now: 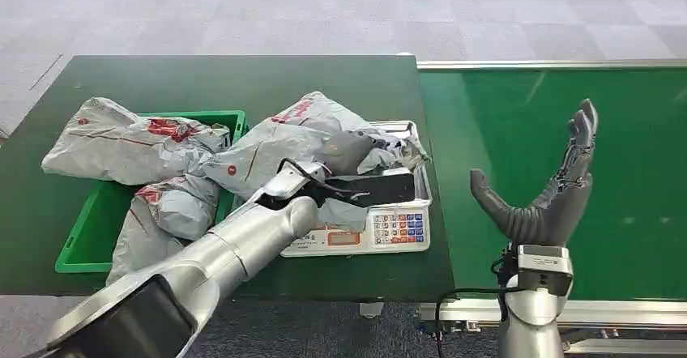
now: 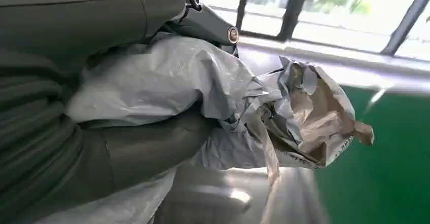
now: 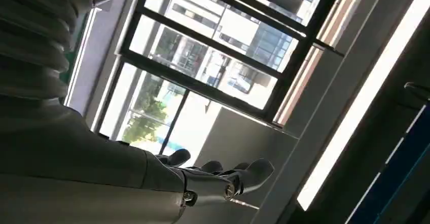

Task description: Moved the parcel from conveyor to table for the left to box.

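— Fingers first: what are they doing?
— On the left hand point(image 1: 356, 154) the fingers point(image 2: 152, 148) are wrapped around a grey parcel point(image 1: 324, 135), thumb on one side and the rest on the other. The left wrist view shows the crumpled plastic bulging between them. On the right hand point(image 1: 547, 188) the fingers point(image 1: 582, 135) are spread and upright, palm turned toward the robot's left, holding nothing.
— Where does everything sit, biggest down?
— Widest is the dark green tabletop point(image 1: 243, 78), with the green conveyor point(image 1: 559, 115) butted against its right edge. The open right hand hangs above the conveyor's near edge. On the tabletop, a green bin point(image 1: 81, 240) lies to the left, with grey parcels heaped in it and spilling over its rim. Just beside it stands a scale point(image 1: 389, 228) with a keypad on its front.
— And the held parcel?
— It lies over the scale's metal tray, its left end leaning against the bin's heap.
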Robot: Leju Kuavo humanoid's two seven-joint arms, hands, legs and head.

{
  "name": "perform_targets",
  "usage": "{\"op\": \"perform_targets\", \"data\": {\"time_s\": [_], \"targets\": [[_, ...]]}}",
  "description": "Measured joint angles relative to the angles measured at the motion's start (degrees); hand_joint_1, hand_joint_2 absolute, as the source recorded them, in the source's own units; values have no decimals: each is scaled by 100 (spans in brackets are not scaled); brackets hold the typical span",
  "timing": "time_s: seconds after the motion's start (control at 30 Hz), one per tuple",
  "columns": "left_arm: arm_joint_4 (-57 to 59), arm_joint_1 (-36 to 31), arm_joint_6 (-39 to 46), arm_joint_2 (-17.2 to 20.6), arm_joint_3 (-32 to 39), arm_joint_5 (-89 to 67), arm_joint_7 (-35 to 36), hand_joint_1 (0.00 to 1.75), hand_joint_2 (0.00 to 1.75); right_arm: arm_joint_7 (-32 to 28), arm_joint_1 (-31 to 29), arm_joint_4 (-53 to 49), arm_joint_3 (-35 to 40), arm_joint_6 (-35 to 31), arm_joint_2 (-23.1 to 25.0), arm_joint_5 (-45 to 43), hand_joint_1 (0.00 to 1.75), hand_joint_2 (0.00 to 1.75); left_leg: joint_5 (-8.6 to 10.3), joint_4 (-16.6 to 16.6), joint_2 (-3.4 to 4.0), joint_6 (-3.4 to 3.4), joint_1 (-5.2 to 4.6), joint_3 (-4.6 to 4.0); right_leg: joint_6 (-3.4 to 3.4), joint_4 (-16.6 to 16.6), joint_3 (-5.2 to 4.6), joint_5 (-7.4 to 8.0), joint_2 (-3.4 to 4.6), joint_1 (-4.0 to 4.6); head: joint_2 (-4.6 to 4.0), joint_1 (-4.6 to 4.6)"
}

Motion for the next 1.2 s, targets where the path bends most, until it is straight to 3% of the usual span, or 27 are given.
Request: {"op": "perform_targets", "data": {"time_s": [0.1,0.3,0.43,0.63,0.77,0.97,1.03,1.07,1.2], "targets": [[-410,-74,514,104,544,-499,-301,175,175,0,11,0,-37,-5,0,0,0,175,0,0,0,0,0,1,0,0,1,0,2,0,2,0],[-2459,177,1731,826,2177,-4243,108,175,175,-2,126,0,-234,68,-24,-177,0,175,-1,-8,32,-1,1,14,-1,2,-3,0,34,3,2,-2],[-3288,404,1654,1056,3073,-4644,-34,175,175,-18,134,2,-289,83,-46,-208,0,175,3,-11,30,-6,2,14,-2,2,-3,0,29,5,2,0],[-3783,576,1959,1212,3571,-5234,207,175,175,9,133,4,-321,85,-52,-169,0,175,3,-11,28,-5,2,8,-1,2,3,1,26,-2,2,0],[-3973,621,2462,1758,3967,-5971,562,175,175,107,155,59,-336,-7,-107,-85,0,175,2,-12,46,-6,0,19,-5,3,3,3,45,-1,2,-2],[-4216,1136,2592,2829,5289,-5764,272,175,175,122,386,81,-452,-29,-245,-131,0,175,6,-34,59,-15,4,36,-21,5,-1,-4,56,7,2,-2],[-4176,1320,2207,3045,5666,-5595,289,175,175,131,464,81,-494,-26,-254,-89,0,175,5,-34,57,-17,9,38,-28,4,-8,-9,52,11,2,-2],[-4023,1325,1606,3095,5853,-5227,311,175,175,151,491,81,-529,-26,-265,-26,0,175,5,-34,55,-17,10,36,-28,4,-8,-9,45,12,2,-2],[-2591,1107,-2061,3361,6176,-4100,112,175,175,184,510,83,-636,61,-312,59,0,175,12,-35,50,-27,10,32,-37,4,1,-1,40,11,2,-2]]}}
